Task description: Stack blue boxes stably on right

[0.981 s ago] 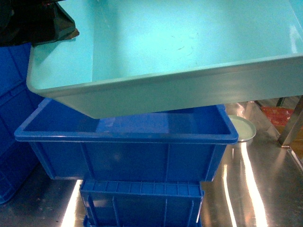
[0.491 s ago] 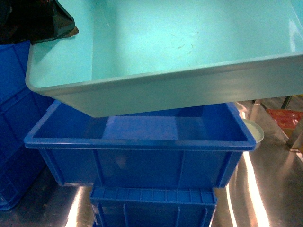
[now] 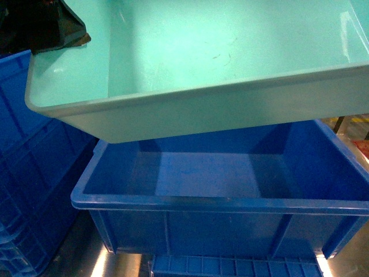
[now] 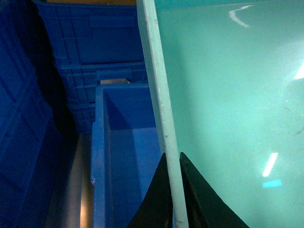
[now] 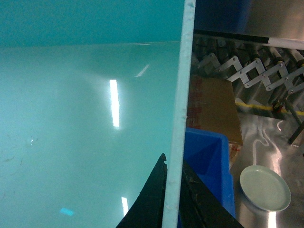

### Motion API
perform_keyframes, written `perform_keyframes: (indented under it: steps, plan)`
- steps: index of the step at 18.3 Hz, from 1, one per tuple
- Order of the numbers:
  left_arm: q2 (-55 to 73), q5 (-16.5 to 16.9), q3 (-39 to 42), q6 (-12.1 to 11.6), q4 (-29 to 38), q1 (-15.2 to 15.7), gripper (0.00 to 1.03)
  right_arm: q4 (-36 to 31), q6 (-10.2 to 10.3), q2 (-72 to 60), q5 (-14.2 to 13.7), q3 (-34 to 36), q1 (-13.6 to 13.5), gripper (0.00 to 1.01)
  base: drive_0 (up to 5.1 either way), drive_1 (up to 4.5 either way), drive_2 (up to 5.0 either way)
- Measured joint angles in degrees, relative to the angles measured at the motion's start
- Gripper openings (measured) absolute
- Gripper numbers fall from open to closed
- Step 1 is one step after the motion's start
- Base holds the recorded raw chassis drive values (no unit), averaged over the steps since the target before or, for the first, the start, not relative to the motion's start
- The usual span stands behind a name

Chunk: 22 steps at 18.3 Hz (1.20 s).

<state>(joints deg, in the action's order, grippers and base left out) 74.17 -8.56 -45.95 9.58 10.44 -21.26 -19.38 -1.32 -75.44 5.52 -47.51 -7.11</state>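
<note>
A light turquoise tub (image 3: 219,63) hangs tilted in the air across the top of the head view. My left gripper (image 4: 173,164) is shut on the rim (image 4: 161,109) of its left end; in the head view it shows as a dark shape (image 3: 57,29) at top left. My right gripper (image 5: 173,173) is shut on the rim (image 5: 183,95) of the tub's right end and is out of the head view. Directly below sits an open, empty royal-blue tub (image 3: 219,173), seen also from the left wrist (image 4: 123,156) and the right wrist (image 5: 209,161). It rests on a ribbed crate (image 3: 230,266).
Ribbed dark-blue crates stand at the left (image 3: 29,173) and stacked behind (image 4: 90,47). A pale plate (image 5: 265,188) lies on the steel table (image 5: 275,142) right of the blue tub. Beyond are a cardboard box (image 5: 211,109) and a scissor-frame conveyor (image 5: 251,66).
In the head view the royal-blue tub has slid right and grown larger under the held turquoise tub. The plate has left that view. Both grips are unchanged.
</note>
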Motion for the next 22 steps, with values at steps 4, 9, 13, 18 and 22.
perform_keyframes:
  steps: [4, 9, 13, 18, 22]
  plan:
    - [-0.11, -0.24, -0.02, 0.02, 0.04, -0.26, 0.02, 0.13, -0.02, 0.31, -0.07, 0.0, 0.44, 0.07, -4.4, 4.2, 0.6]
    - [0.24, 0.11, 0.0, 0.02, -0.04, -0.24, 0.02, 0.13, 0.0, -0.09, 0.0, 0.0, 0.39, 0.07, -1.8, 3.53, -1.7]
    - [0.28, -0.17, 0.0, 0.02, 0.11, -0.24, 0.02, -0.13, 0.0, -0.2, 0.0, 0.0, 0.39, 0.07, -0.1, 3.09, -3.3]
    - [0.28, -0.26, 0.0, 0.02, -0.35, -0.24, 0.02, 0.22, 0.0, -0.2, -0.13, 0.0, 0.39, 0.07, -0.1, 1.86, -2.0]
    - [2.29, 1.09, -0.28, 0.35, -3.52, -0.24, 0.02, 3.72, 0.37, -1.4, 0.15, 0.26, 0.42, 0.07, 0.0, 0.0, 0.0]
